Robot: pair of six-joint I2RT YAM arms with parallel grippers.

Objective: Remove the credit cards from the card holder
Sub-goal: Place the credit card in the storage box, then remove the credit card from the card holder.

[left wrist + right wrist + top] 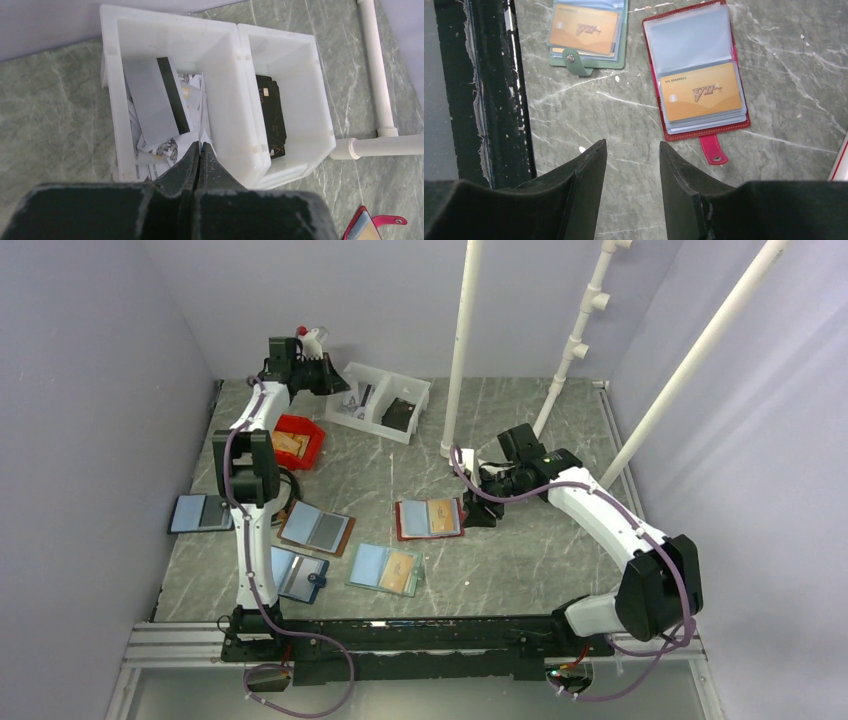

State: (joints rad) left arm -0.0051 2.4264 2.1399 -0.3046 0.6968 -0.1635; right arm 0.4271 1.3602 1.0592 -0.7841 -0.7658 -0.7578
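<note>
The card holder [430, 519] lies open and flat on the table, red-edged, with its pink-red tab [712, 150] pointing at my right gripper. One inner page shows a tan-orange credit card [701, 92]; the other page is pale blue-grey [689, 37]. My right gripper [631, 145] hovers open just beside the tab with nothing between its fingers, apart from the holder. My left gripper [200, 145] is shut over the near wall of the white bin [220, 95], far from the holder, whose corner [370, 227] shows at the view's lower right. I see a thin pale card, edge-on, between its fingers.
The white bin holds a grey card with a black stripe [155, 97] on papers, and a black card [272, 115] in its other compartment. A teal holder [586, 30], a brown holder [316, 528], two darker holders and a red bin [297, 442] lie around. White pipes [458, 350] stand behind.
</note>
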